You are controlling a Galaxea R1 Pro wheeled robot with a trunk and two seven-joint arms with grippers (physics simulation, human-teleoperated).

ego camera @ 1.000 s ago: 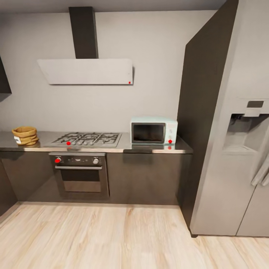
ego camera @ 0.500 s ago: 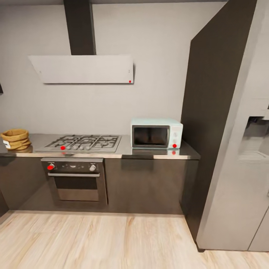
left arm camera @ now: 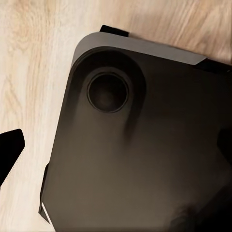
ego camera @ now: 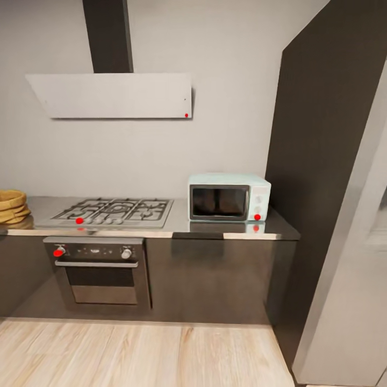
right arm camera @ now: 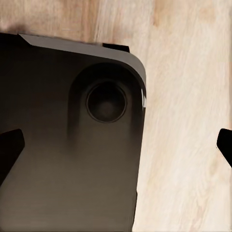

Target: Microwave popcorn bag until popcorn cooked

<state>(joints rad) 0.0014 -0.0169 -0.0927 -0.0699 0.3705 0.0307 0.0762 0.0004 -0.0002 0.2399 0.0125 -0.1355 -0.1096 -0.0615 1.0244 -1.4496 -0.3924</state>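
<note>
Nothing of the task is done: the popcorn bag [ego camera: 11,206] sits untouched at the far end of the grey countertop [ego camera: 180,221], well apart from both grippers. The microwave [ego camera: 228,197] is shut. Left and right jaws stand apart, empty, over the robot's dark base [left arm camera: 145,145] and wood floor [right arm camera: 193,121].

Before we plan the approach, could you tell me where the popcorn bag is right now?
In the head view, the popcorn bag sits at the far left edge, partly cut off, on the countertop left of the gas hob.
</note>
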